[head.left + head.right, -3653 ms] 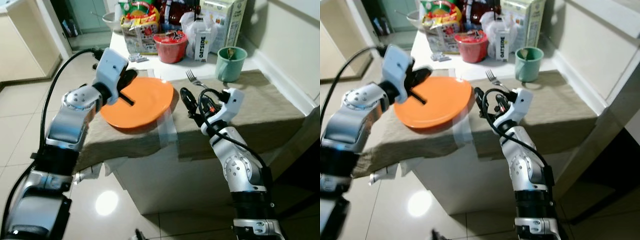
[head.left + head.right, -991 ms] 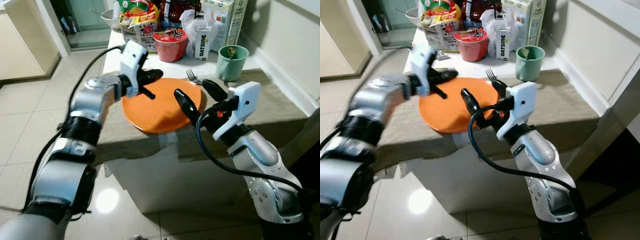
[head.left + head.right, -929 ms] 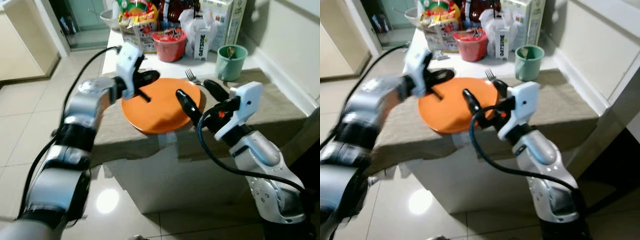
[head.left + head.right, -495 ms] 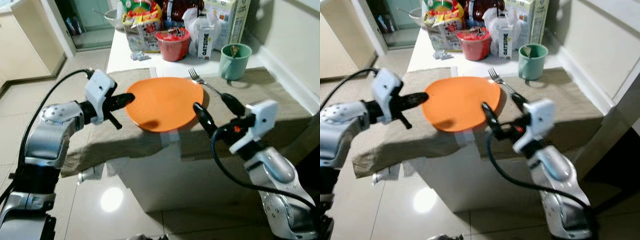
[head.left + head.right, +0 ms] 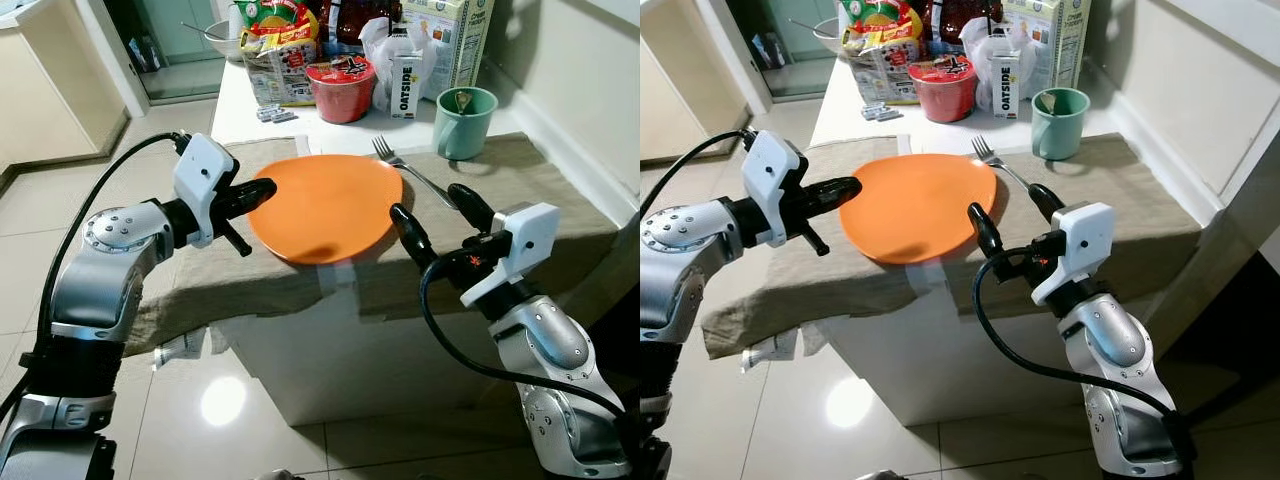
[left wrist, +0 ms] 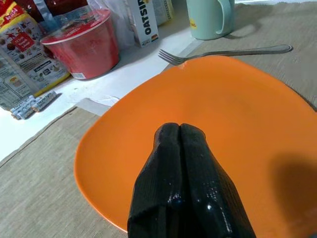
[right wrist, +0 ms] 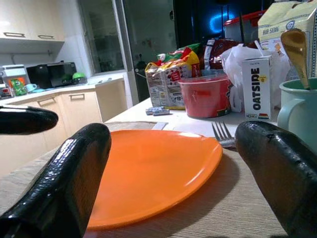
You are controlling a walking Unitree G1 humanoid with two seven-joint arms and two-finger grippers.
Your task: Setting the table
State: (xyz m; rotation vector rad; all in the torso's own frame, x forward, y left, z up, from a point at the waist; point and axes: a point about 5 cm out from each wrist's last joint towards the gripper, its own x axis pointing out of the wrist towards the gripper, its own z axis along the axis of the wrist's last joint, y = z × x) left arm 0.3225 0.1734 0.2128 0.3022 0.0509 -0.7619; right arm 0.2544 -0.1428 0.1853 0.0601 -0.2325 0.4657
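Plate (image 5: 325, 205): orange, flat on the cloth (image 5: 540, 215) near the table's front edge, between the two grippers. Left gripper (image 5: 258, 190): fingers pressed together, empty, tips at the plate's near rim; contact cannot be told. Right gripper (image 5: 432, 212): fingers spread wide, empty, one tip just off the plate's other rim. Fork (image 5: 410, 172): beyond the right gripper, tines touching or just under the plate's far rim. Mug (image 5: 465, 122): farther beyond the fork. Risks: a sideways nudge from the left gripper could slide the plate onto the fork or toward the edge; the taped cloth could drag and bunch; a right reach for the fork could clip the plate.
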